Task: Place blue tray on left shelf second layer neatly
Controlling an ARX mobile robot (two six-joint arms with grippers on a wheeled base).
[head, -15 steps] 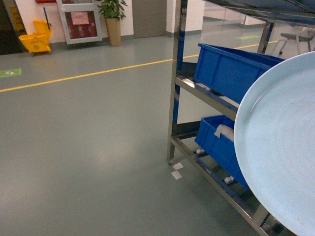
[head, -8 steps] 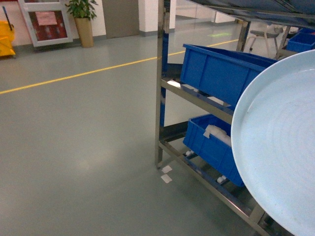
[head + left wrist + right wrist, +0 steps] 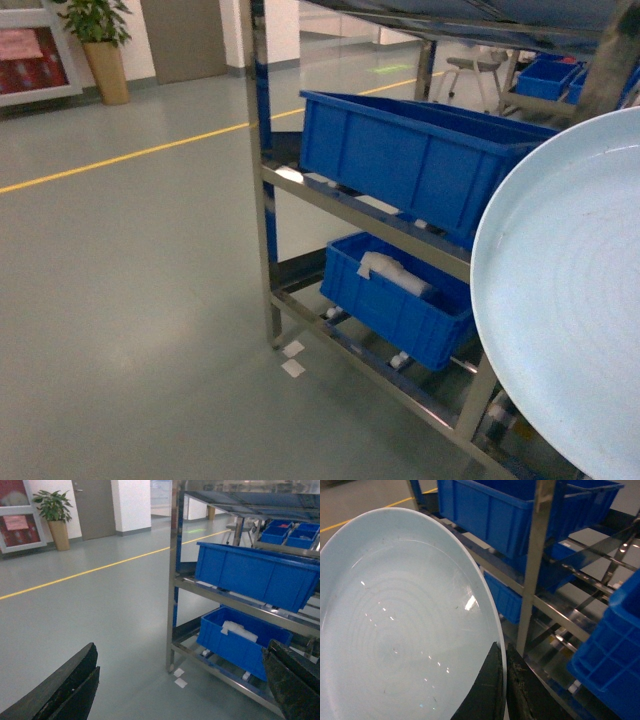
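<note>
The blue tray (image 3: 570,300) is a pale round dish held on edge at the right of the head view, and it fills the left of the right wrist view (image 3: 405,625). My right gripper (image 3: 503,680) is shut on its rim, one finger on each face. The left shelf is a shiny steel rack (image 3: 258,190); its second layer (image 3: 350,212) carries a deep blue crate (image 3: 420,160). In the left wrist view my left gripper (image 3: 180,690) is open and empty, low over the floor in front of the rack (image 3: 175,580).
A second blue crate (image 3: 400,300) with something white inside sits on the bottom tier. Two white tape marks (image 3: 293,358) lie by the rack's foot. A yellow floor line (image 3: 120,158), a potted plant (image 3: 100,40), a chair (image 3: 475,70) and more crates (image 3: 545,78) stand beyond.
The rack has slid left and grown larger in the head view as the robot turns right toward it. The tray stays in the right gripper at the same place in view.
</note>
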